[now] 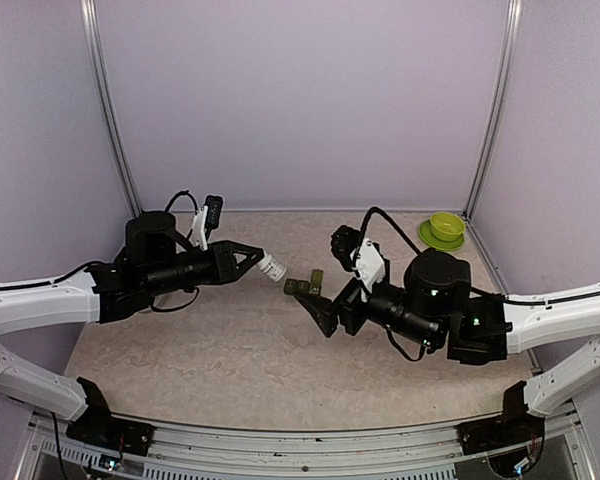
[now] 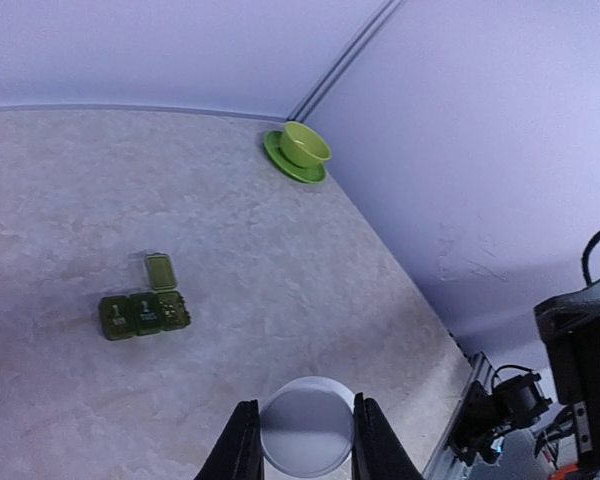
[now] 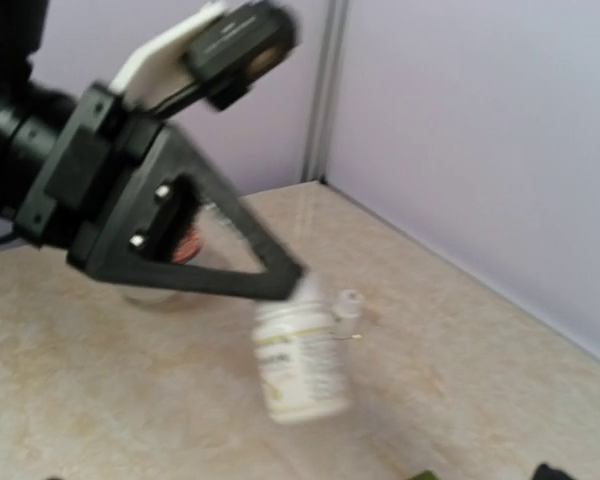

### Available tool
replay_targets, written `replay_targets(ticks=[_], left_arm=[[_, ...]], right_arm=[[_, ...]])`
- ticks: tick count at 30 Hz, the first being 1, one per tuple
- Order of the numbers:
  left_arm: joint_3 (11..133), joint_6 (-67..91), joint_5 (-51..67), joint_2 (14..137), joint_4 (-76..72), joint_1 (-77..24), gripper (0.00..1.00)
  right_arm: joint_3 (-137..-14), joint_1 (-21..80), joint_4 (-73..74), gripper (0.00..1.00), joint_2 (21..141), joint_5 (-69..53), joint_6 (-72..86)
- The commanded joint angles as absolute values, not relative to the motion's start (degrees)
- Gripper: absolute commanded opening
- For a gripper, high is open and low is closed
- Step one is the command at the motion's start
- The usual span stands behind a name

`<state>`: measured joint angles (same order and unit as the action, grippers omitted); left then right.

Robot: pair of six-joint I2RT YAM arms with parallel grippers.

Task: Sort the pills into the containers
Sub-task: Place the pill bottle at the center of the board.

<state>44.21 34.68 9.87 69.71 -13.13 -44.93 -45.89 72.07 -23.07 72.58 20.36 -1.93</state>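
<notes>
While both arms reach in from the near edge of the table (image 1: 220,360), my right gripper (image 1: 320,312) is the item closest to me. It sits on the near side of the containers (image 1: 303,285), slightly to their right and just clear of them. Its jaws stand apart with nothing between them. The right wrist view shows my left gripper with the white bottle, and dark finger ends low at the frame edge and is blurred. The containers lie flat near the middle of the table as a dark green strip of three joined square compartments (image 2: 145,312). One lid (image 2: 160,271) is folded back and lies flat on the strip's far side. The other two compartments are covered. No pill can be made out in or around the strip at this resolution. Just left of the containers and slightly beyond them, my left gripper (image 1: 255,258) is clamped on a white bottle (image 1: 272,266). The fingers (image 2: 242,445) press on either side of the bottle's round end (image 2: 306,425). The bottle is tilted, and its free end points toward the containers without touching them (image 3: 300,360). Well beyond the containers and to their right, a lime-green bowl (image 1: 446,225) stands upright on its saucer (image 2: 280,162) in the far right corner of the table.
</notes>
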Motion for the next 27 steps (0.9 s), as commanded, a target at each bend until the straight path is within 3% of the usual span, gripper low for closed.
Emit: replay_targets(ticks=[1,27], left_arm=[[45.88,28.68,1.32,71.02,-8.15,-43.47,0.13],[53.92,21.65,-21.71,92.05,-2.53,-38.23,0.15]], right_arm=[[-42.97,70.55,-21.98,1.00,68.80,22.96,-1.48],[-38.32,69.00,-21.60,1.00,65.83,24.44,0.50]])
